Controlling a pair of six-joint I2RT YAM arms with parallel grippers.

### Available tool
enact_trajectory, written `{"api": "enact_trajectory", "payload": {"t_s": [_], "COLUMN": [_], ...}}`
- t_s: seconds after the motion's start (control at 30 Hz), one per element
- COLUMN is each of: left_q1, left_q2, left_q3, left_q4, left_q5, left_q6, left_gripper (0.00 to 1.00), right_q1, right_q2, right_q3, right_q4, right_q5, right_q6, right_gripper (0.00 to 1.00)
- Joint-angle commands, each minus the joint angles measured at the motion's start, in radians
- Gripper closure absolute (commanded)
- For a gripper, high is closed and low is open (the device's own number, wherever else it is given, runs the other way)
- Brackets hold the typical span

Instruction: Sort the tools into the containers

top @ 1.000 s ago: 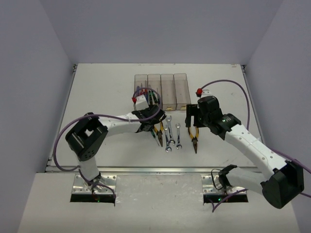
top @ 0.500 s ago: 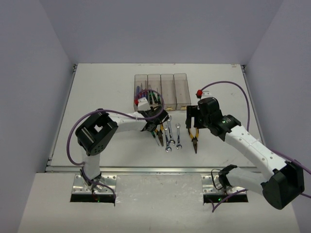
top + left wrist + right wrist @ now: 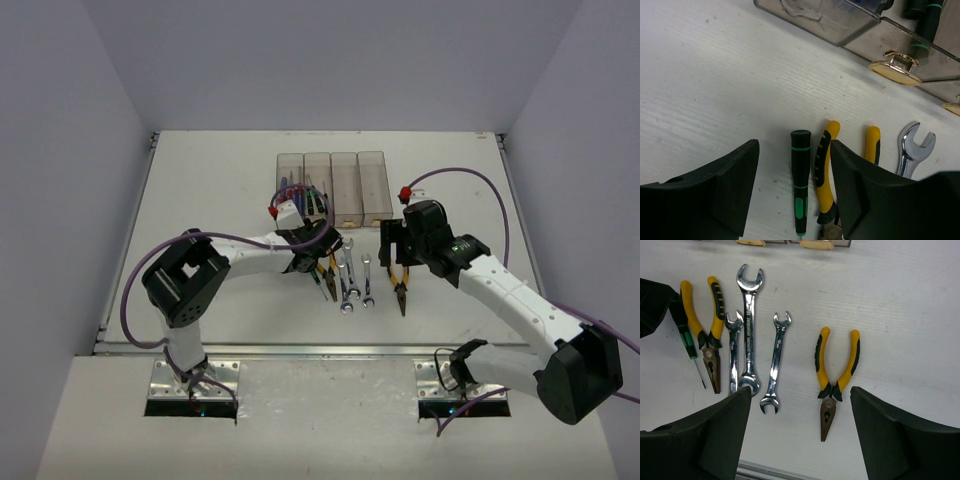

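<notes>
My left gripper (image 3: pixel 318 262) is open and hangs low over the table. A thin green-and-black screwdriver (image 3: pixel 800 180) lies between its fingers. Yellow-handled pliers (image 3: pixel 825 165) lie just to its right. My right gripper (image 3: pixel 797 400) is open and empty above the second yellow-handled pliers (image 3: pixel 835 370). Three silver wrenches (image 3: pixel 747 330) lie between the two pliers. The four joined smoky bins (image 3: pixel 334 187) stand behind the tools. The leftmost bin holds blue and red screwdrivers (image 3: pixel 287 185). The second bin holds green-and-black ones (image 3: pixel 926 20).
Yellowish tabs (image 3: pixel 895 65) stick out at the bins' near ends, just behind the tools. A metal rail (image 3: pixel 320 349) runs along the table's near edge. Grey walls close in the table on three sides. Purple cables loop off both arms.
</notes>
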Motion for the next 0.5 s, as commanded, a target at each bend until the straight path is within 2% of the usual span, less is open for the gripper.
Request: {"api": "enact_trajectory", "payload": {"t_s": [0.0, 0.47], "left_q1": [-0.003, -0.003], "left_q2": [-0.005, 0.094], "left_q3": [0.022, 0.047], "left_q4": [0.009, -0.012], "left_q5": [-0.022, 0.007], "left_q6": [-0.014, -0.026], "left_gripper": [0.44, 0.55], "right_q1": [-0.002, -0.002], "right_q2": [0.006, 0.008], "right_q3": [0.004, 0.000], "right_q4": [0.041, 0.044], "right_q5": [-0.009, -0.012], "right_q6": [-0.012, -0.015], "right_gripper": [0.20, 0.21]}}
